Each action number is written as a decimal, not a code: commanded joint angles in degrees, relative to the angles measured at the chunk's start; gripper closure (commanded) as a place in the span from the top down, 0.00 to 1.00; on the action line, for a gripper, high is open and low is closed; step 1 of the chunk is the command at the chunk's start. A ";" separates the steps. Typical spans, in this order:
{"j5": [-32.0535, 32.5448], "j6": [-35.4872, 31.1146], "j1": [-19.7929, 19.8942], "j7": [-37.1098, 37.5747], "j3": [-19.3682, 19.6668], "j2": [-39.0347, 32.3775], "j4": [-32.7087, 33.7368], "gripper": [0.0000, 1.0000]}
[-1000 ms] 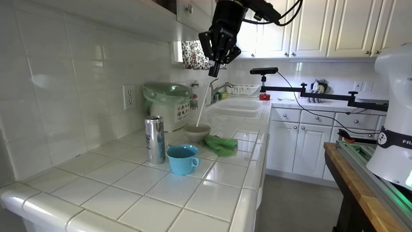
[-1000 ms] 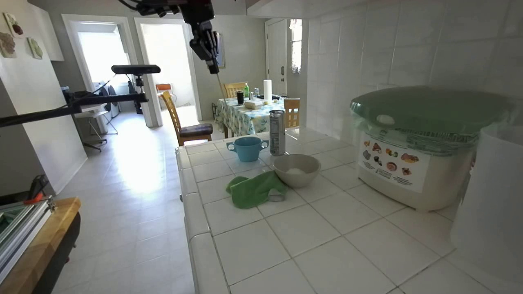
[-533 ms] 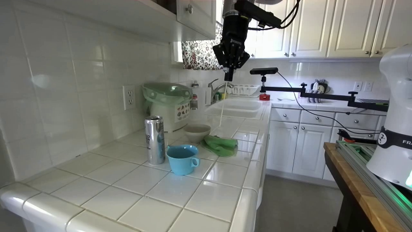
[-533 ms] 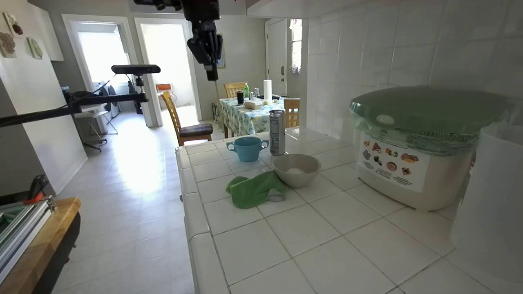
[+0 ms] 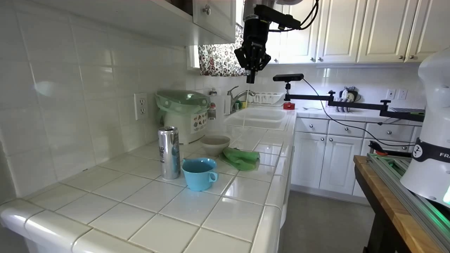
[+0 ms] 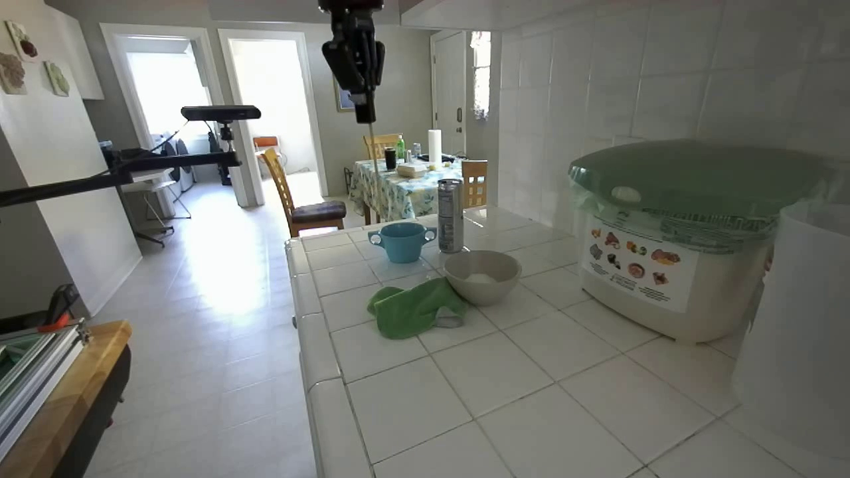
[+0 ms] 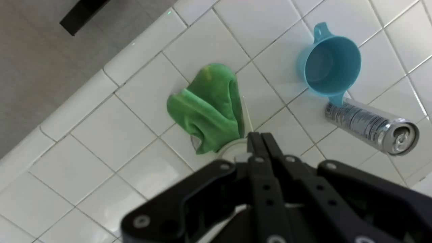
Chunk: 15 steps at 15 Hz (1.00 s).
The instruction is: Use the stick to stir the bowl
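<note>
My gripper point(image 5: 250, 78) is high over the counter, shut on the top end of the thin pale stick point(image 7: 248, 115). The stick hangs almost straight down, its lower end in the air. A light-blue, cup-like bowl point(image 5: 199, 177) with small handles stands upright on the tiles; nothing shows inside it in the wrist view. Behind it in one exterior view, and in front of it in the other, is a shallower beige bowl point(image 6: 479, 292) with something pale at its bottom. My fingertips hide part of that beige bowl in the wrist view. The stick touches neither bowl.
A crumpled green cloth point(image 6: 417, 309) lies against the beige bowl. Beside the light-blue bowl stands a silver can point(image 5: 169, 153). A green-lidded bin point(image 5: 182, 116) is by the wall, under an overhanging cabinet point(image 5: 214, 17). A camera on a black bar point(image 5: 309, 97) reaches across.
One second ago the gripper and stick were slanted. Now they hang nearly upright, and in an exterior view they have shifted right. Over the last half second the gripper has risen a little.
</note>
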<state>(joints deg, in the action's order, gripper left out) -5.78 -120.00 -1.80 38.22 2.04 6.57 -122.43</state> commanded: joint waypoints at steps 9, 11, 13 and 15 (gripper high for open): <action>16.00 -9.46 3.13 -1.75 0.06 -9.62 7.92 0.01; 17.97 -13.42 2.78 -1.24 0.21 -10.80 7.70 0.01; 18.48 -17.23 2.26 -0.31 0.16 -11.36 6.72 0.01; 18.77 -20.09 1.65 0.69 0.09 -11.74 5.84 0.01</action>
<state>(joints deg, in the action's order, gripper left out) 11.46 -136.85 0.60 37.49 1.96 -4.63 -116.07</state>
